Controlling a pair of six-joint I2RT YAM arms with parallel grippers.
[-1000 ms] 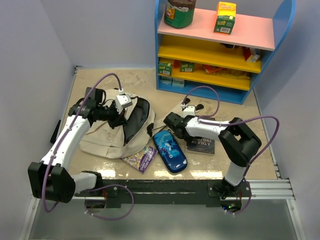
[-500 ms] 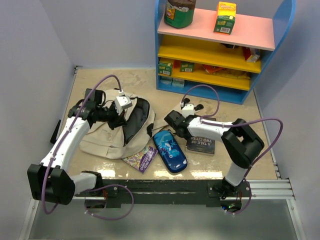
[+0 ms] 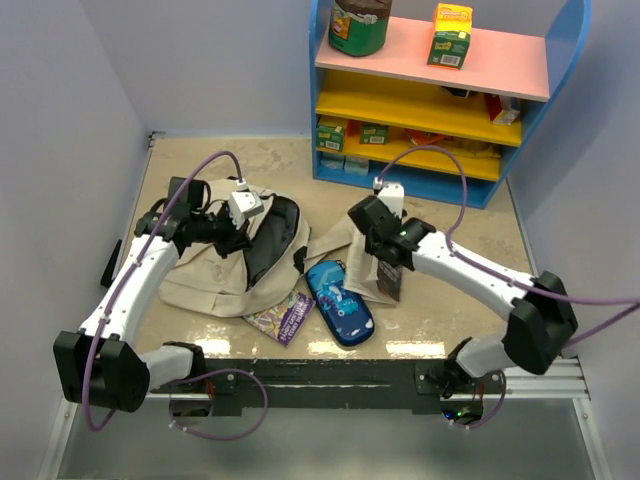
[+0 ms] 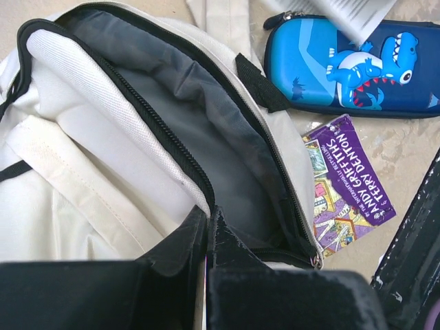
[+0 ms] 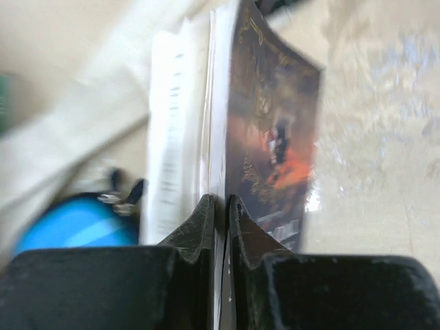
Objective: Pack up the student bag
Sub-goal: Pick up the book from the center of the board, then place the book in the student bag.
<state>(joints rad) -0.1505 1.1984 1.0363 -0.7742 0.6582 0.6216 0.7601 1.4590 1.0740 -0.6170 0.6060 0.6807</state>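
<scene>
My left tool (image 4: 208,221) is clamped on the zip rim of the student bag (image 3: 200,285), which lies at the left of the bench (image 3: 270,165). That props the mouth so the dark lining gapes. My right tool (image 5: 223,206) pinches the book (image 5: 271,130) by its edge, pages splaying, just beside the blue pencil case (image 3: 340,303). Next, I reckon: swing it across into that opening.
</scene>
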